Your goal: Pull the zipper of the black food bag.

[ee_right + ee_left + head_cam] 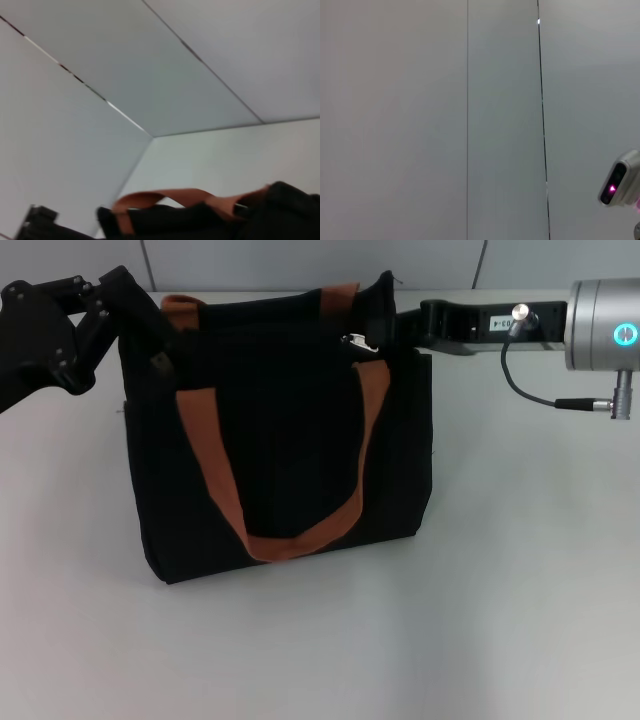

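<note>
The surface (500,620) is pale grey and bare along its near edge and across its right half, giving wide open room in front of and to the right of the bag (285,430). Behind it stand grey wall panels (300,260) with thin vertical seams. The bag stands upright toward the far edge, left of centre, its black front face turned to the near edge. Its near strap (215,485) hangs down the front in a U; the far strap (180,305) rises at the top rim.

The left arm (40,335) enters from the left edge, its black linkage reaching to the bag's top left corner. The left claw (150,325) sits against that corner; black on black, whether it is clamped on the fabric cannot be told. The left wrist view shows only wall panels and a small lit sensor (615,182).

The right arm (600,325) enters from the right edge, level and stretched out along the far edge, with a cable (525,375) looping beneath it. The right claw (375,325) meets the bag's top right rim, just beside the zipper (355,341), a small silver glint at the rim where the near strap begins; its grip state cannot be told. The right wrist view looks along the bag's top, over the far strap to the left claw.
</note>
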